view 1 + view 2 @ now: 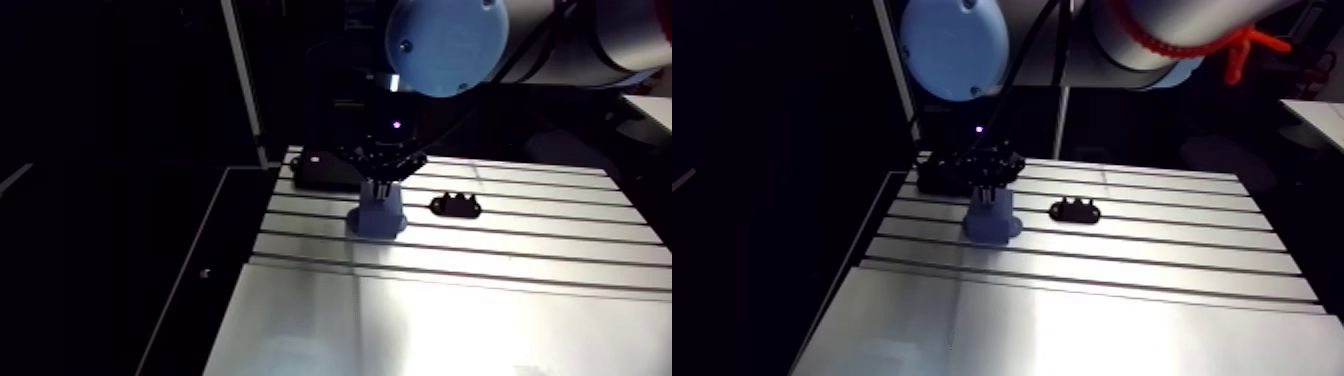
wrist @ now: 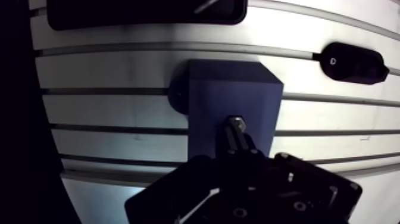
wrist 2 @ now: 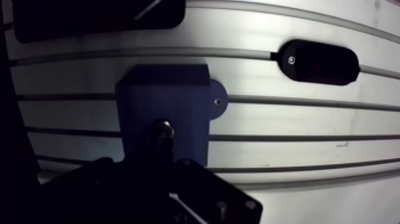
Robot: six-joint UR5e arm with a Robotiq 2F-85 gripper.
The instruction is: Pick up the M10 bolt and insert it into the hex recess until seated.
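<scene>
Overhead, in the arm view, the claw (image 1: 383, 186) hangs right over a blue block (image 1: 377, 216) on the slotted counter (image 1: 450, 300). A black oval fitting (image 1: 455, 205) lies beside the block, apart from it, and a black tray (image 1: 322, 172) sits behind. Closer, in the wrist view, the claw's fingers are drawn in tight on the M10 bolt (image 2: 237, 124), pinched between them. Its metal end is touching or just above the block's top face; which, I cannot tell.

Silver-grey arm (image 1: 620, 35), light-blue joint cap (image 1: 447, 40), black pincer (image 1: 383, 186)
</scene>
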